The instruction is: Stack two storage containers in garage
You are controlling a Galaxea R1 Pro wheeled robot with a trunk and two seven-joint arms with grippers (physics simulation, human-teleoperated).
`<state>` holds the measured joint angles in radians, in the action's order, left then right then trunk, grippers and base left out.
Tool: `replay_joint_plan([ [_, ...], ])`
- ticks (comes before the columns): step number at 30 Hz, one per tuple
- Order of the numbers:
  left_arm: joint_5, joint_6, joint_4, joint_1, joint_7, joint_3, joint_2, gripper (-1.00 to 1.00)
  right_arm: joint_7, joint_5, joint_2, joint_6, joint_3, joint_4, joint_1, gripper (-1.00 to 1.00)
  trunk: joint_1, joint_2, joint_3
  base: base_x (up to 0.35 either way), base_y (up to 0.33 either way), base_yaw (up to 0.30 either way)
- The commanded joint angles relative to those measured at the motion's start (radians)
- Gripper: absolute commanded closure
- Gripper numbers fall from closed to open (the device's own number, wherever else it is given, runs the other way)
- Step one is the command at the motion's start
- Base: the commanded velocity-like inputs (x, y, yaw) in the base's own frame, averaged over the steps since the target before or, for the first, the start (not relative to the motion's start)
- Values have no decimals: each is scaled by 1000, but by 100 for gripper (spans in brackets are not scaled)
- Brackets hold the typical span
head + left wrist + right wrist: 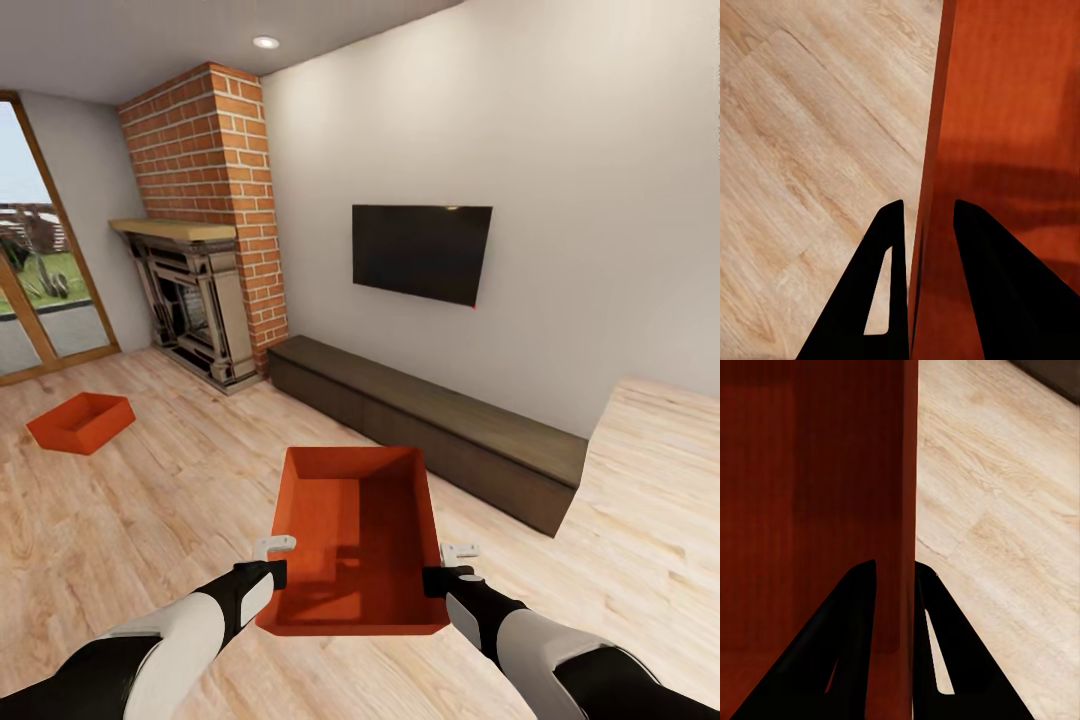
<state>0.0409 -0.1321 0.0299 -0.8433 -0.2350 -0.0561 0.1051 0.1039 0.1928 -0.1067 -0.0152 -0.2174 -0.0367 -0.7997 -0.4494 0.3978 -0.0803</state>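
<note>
Orange bin (355,540) held up over wood floor (150,520) | left gripper (272,562) clamps its left wall, right gripper (448,567) its right, seemingly tight | second bin (81,421) on floor near fireplace (195,310)
</note>
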Motion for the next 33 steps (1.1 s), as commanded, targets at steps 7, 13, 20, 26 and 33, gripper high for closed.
replay_joint_plan([
  [7,5,-6,-1,0,-62,-11,-13,100,5,2,5,0,-14,-3,-1,100,-1,2,9,0,0,0],
  [13,5,-6,-1,0,-63,-11,-13,100,5,2,5,0,-14,-3,-1,100,-1,2,18,0,0,0],
  [20,5,-6,-1,0,-63,-11,-13,100,5,2,5,0,-14,-3,-1,100,-1,2,29,0,0,0],
  [26,5,-6,-1,0,-63,-11,-13,100,5,2,5,0,-14,-3,-1,100,-1,2,38,0,0,0],
  [33,5,-6,-1,0,-63,-11,-13,100,6,2,5,-1,-14,-3,-1,100,-1,2,49,0,0,0],
])
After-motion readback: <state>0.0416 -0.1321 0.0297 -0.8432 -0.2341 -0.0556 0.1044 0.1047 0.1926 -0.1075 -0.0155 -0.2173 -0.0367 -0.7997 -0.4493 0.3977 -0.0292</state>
